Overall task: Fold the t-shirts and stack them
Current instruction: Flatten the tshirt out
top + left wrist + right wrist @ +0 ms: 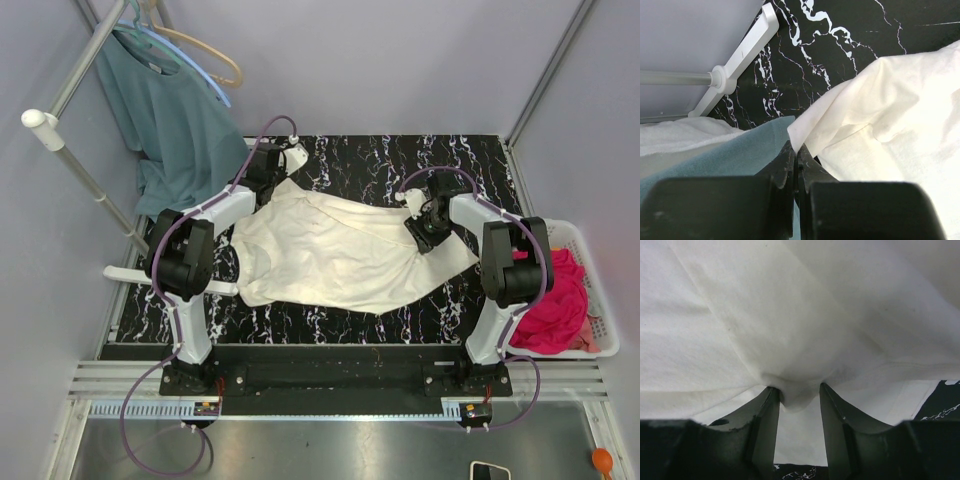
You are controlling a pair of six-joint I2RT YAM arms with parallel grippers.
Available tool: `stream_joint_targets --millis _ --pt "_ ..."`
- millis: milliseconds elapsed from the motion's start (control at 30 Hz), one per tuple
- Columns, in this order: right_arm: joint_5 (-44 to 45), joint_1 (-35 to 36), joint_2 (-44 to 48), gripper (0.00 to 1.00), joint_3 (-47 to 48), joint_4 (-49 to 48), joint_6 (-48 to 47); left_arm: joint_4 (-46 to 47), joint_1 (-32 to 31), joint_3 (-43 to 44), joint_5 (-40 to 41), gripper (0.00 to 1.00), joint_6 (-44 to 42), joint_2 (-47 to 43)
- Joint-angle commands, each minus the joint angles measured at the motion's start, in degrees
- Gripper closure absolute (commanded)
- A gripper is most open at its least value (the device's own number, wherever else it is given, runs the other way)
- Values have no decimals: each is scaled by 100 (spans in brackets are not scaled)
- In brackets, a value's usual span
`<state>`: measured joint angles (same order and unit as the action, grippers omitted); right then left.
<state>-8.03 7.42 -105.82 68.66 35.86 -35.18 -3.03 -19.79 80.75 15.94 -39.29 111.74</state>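
The cream t-shirt (340,250) lies spread and rumpled across the black marble table (440,160). My left gripper (288,172) is at its far left corner, shut on the cloth's edge; in the left wrist view the jaws (796,146) pinch the cream hem (880,100). My right gripper (418,230) is on the shirt's right part. In the right wrist view (800,387) its jaws stand a little apart with a bunched fold of cream cloth (790,315) between the tips, not yet gripped. The magenta-pink t-shirt (550,300) lies crumpled in the basket at right.
A white basket (605,335) stands off the table's right edge. A teal shirt (170,110) hangs on a hanger from a rack (80,170) at the back left; its cloth (740,150) touches my left gripper. The rack's white foot (747,50) lies on the table.
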Motion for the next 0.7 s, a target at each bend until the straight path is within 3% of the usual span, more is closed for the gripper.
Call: stream_joint_targets --millis 0,267,400,667 --pt "91 40 -79 58 218 -52 -50 408 -7 -86 128 100 -97 -250" --pt "135 40 17 79 200 -61 -15 391 -7 -156 84 100 -9 -276" --pt "205 40 123 100 226 -35 28 338 -16 -182 49 100 105 -346" --pt "539 40 553 100 639 167 195 13 -51 -95 41 100 605 -750"
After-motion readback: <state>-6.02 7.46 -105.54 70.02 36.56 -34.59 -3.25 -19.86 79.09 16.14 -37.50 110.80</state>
